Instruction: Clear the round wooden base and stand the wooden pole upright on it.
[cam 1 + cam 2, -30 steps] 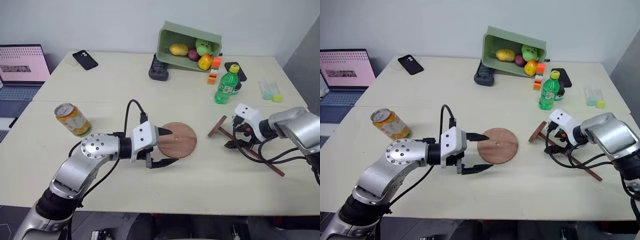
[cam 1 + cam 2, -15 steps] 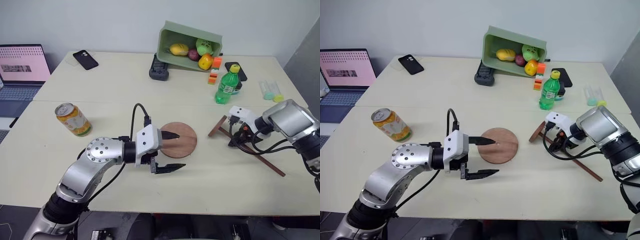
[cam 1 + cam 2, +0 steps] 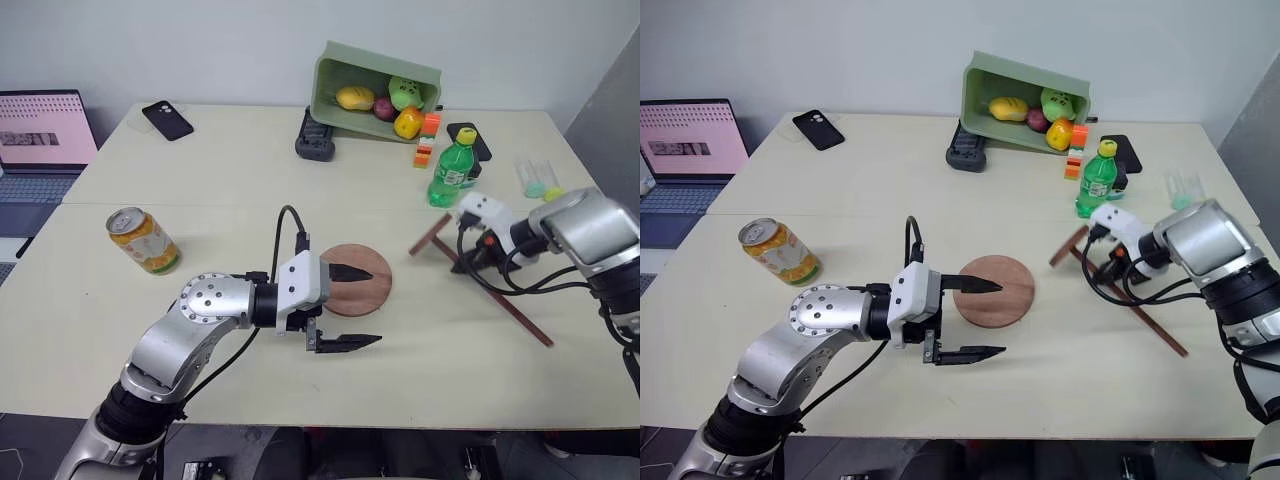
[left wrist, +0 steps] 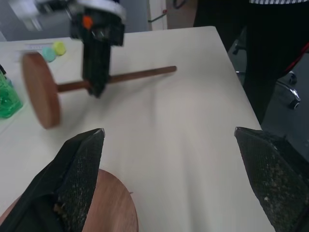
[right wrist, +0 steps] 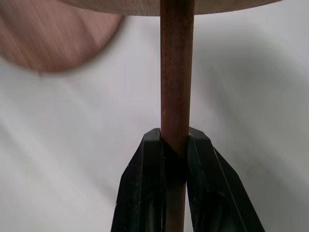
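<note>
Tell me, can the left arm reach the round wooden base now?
Probably yes. The left end effector is open beside the round wooden base, one finger already over its edge, and nothing stands between them.

So in the last sec the right gripper point(image 3: 1118, 262) went from wide open around the wooden pole point(image 3: 1137, 302) to clamped tight on the rod, just below the disc end. Then it came up w/ it: disc end is off the table now and sits higher, far tip looks like it's on the table still, so pole hangs tilted from the grip. Left gripper point(image 3: 350, 306) barely budged, jaws apart same as before.
</note>
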Motion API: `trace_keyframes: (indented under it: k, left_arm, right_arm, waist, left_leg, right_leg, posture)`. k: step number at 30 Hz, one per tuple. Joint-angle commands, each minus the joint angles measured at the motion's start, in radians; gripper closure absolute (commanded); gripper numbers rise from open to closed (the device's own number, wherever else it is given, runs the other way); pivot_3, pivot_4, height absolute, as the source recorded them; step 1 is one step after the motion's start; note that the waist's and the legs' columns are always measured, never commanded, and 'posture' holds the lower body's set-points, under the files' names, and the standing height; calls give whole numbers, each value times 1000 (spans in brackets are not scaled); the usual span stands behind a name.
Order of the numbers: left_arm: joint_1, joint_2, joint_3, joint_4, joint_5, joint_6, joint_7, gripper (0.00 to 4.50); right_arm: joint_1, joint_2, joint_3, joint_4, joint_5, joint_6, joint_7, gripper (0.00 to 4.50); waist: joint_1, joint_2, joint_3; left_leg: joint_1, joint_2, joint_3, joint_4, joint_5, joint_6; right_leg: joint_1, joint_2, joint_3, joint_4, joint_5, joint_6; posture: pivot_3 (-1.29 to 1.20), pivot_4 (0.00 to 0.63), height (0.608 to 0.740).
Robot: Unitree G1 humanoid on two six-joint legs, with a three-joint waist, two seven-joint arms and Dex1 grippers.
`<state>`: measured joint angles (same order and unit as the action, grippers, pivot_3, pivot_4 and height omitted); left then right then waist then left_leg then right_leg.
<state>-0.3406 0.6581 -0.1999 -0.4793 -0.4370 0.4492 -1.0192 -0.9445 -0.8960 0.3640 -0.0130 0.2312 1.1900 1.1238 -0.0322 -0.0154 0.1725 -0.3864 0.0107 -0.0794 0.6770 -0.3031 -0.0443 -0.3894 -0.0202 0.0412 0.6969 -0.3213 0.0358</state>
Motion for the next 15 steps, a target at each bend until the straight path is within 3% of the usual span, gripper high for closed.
trace_keyframes:
  k: [1, 4, 8, 15]
  left_arm:
    - [32, 71, 79, 24, 8, -24, -24, 0]
    - [54, 106, 108, 32, -1, -28, -40, 0]
    - [123, 184, 165, 37, 13, -39, -71, 0]
    - [144, 224, 220, 99, 10, -76, -96, 0]
  right_arm:
    - [34, 87, -235, -232, 109, 8, -86, 4284]
    - [56, 178, -340, -308, 153, 6, -163, 4284]
    - [191, 410, -480, -461, 204, -264, -296, 4284]
    - [373, 633, -430, -519, 155, -542, -476, 4284]
  waist:
    - [-1, 0, 0]
    - [1, 0, 0]
    - [4, -1, -1]
    - [3, 0, 0]
  left_leg:
    - [0, 1, -1, 0, 0, 0]
    - [0, 0, -1, 0, 0, 0]
    - [0, -1, -1, 0, 0, 0]
    - [1, -2, 0, 0, 0, 0]
  right_leg:
    - [0, 1, 0, 0, 0, 0]
    - [0, 1, -1, 1, 0, 0]
    - [1, 0, -1, 0, 0, 0]
    - [1, 0, -1, 1, 0, 0]
  posture:
    - [0, 150, 740]
    - [0, 150, 740]
    - [0, 150, 740]
    - [0, 150, 740]
